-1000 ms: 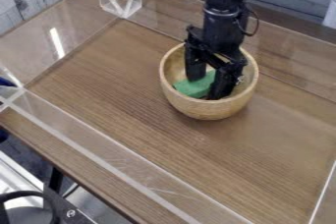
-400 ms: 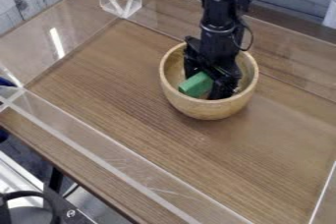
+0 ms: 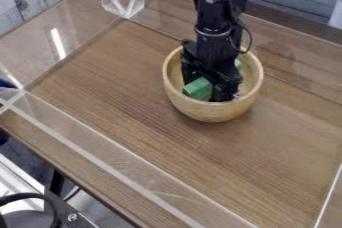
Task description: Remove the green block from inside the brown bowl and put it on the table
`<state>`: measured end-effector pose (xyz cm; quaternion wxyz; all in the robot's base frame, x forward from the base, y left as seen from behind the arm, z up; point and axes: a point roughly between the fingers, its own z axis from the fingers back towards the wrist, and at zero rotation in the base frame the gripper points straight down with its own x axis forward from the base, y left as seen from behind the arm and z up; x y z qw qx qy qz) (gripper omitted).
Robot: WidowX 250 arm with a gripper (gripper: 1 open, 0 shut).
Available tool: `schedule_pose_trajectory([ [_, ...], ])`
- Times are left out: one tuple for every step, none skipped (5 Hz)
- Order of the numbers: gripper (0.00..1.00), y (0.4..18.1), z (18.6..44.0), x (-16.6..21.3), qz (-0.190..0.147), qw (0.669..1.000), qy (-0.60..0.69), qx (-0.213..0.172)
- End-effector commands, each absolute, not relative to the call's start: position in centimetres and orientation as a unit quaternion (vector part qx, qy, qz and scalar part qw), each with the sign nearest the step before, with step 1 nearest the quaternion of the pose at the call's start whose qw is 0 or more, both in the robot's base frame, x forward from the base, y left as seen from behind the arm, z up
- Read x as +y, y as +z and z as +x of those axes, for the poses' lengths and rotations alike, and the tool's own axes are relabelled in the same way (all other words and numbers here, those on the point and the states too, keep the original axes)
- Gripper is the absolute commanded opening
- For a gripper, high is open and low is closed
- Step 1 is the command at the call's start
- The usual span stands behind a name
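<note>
While nearest the camera the counter [image 3: 120, 122] is bare wood-grain w/ a low clear acrylic wall along its front and left edges, that open stretch lies well in front of and to the left of the end effector, approx. the whole foreground. Judgement: it is the obvious set-down area once the block is out.

Next back, the brown bowl [image 3: 201, 106] sits directly beneath the end effector, its near rim just in front of the fingertips. Bowl is upright, resting on the counter, thick wall all round, so anything inside can only leave by going up and over the rim.

Inside it, the green block [image 3: 199, 89] shows as a bright patch between the fingers, near the middle of the bowl. Part of it is hidden behind the fingers; exact tilt cannot be told.

End effector [image 3: 214, 80] points straight down into the bowl, jaws closed on the green block. Fingers stand either side of the block, holding it. Judgement: the vertical approach is what the deep wall demands, since a sideways reach would hit the rim. Grasp made; task at early stage, block in bowl.

Risk, as judged: one finger may foul the bowl's inner side on lifting.

Farthest back, beyond the arm, a small clear acrylic stand [image 3: 123, 0] sits well behind and left of the end effector, uninvolved.
</note>
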<state>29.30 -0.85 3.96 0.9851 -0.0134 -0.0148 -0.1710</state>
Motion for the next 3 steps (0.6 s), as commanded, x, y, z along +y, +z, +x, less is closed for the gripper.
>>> schedule_pose_trajectory([
  [1.0,6.0,29.78,-1.23,-0.013,0.982,-0.176,-0.073],
  [1.0,6.5,29.77,-1.45,-0.011,0.984,-0.164,-0.061],
  [1.0,6.63,29.87,-1.61,-0.008,0.987,-0.152,-0.046],
])
